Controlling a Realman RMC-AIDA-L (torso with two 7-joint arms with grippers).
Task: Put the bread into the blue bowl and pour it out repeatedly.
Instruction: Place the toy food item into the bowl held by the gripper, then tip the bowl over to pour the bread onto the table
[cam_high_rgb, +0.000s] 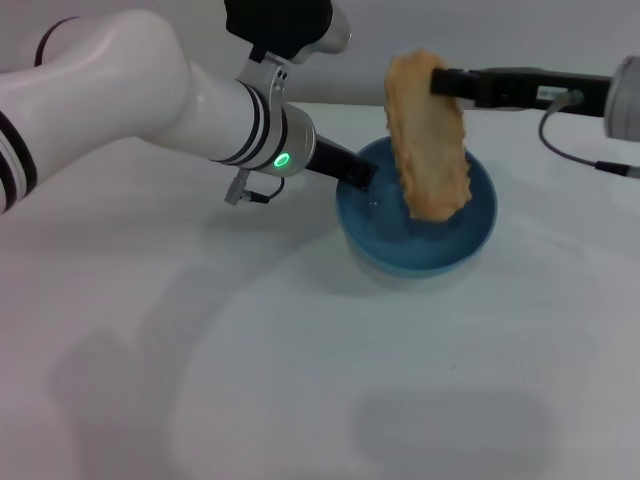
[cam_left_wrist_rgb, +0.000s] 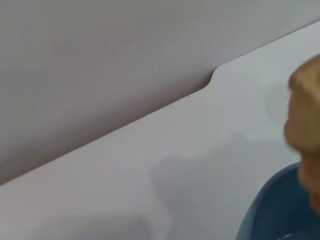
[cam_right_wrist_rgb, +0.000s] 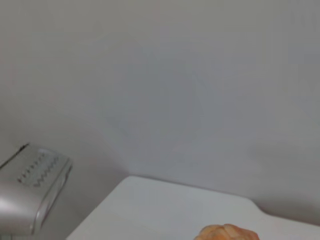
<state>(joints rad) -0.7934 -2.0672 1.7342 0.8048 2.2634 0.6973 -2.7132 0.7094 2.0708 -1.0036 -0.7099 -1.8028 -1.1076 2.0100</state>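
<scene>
Elongated orange-tan ridged bread loaf hangs nearly upright, lower end dipping inside the round glossy light-blue bowl, upper end pinched by the right gripper, coming in from the table's right side. Bowl sits on the white table toward the far edge, right of centre. Left gripper at the bowl's left rim, black tip over the rim and inside; can't tell whether it's spread or clamped. Left wrist view: loaf + bowl rim at the frame edge. Right wrist view: only the loaf's top, w/ a metal grated object off the table's edge.
</scene>
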